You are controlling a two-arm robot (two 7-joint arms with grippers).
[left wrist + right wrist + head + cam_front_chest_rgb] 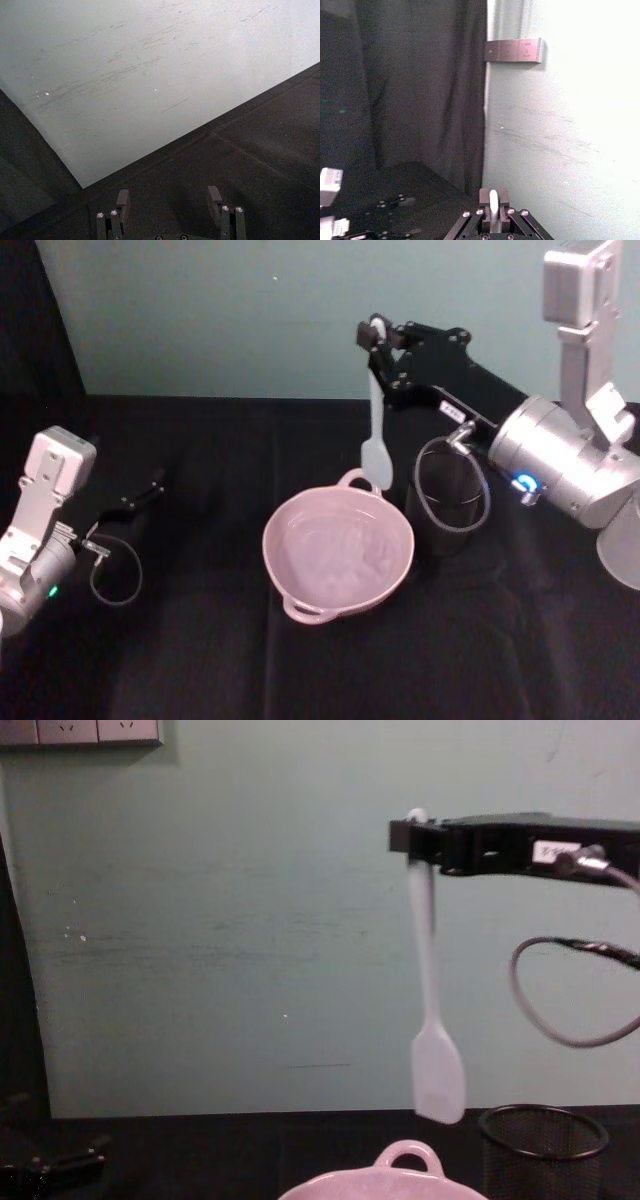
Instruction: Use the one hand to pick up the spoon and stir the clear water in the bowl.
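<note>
One pincer does the work: our right pincer (377, 337) is clenched on the handle end of the white spoon (374, 430), which hangs upright with its paddle head down. That head sits above the far rim of the pink bowl (300, 606), beside the black mesh cup (543, 1148) on the dark surface (200, 660). We judge the next move is down and slightly nearer, into the water. Our left pincer (140, 495) rests released, well apart.

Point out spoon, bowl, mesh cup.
spoon (438, 1075), chest view, on the flat head.
bowl (300, 592), head view, on the near-left rim.
mesh cup (540, 1145), chest view, on the front mesh wall.
</note>
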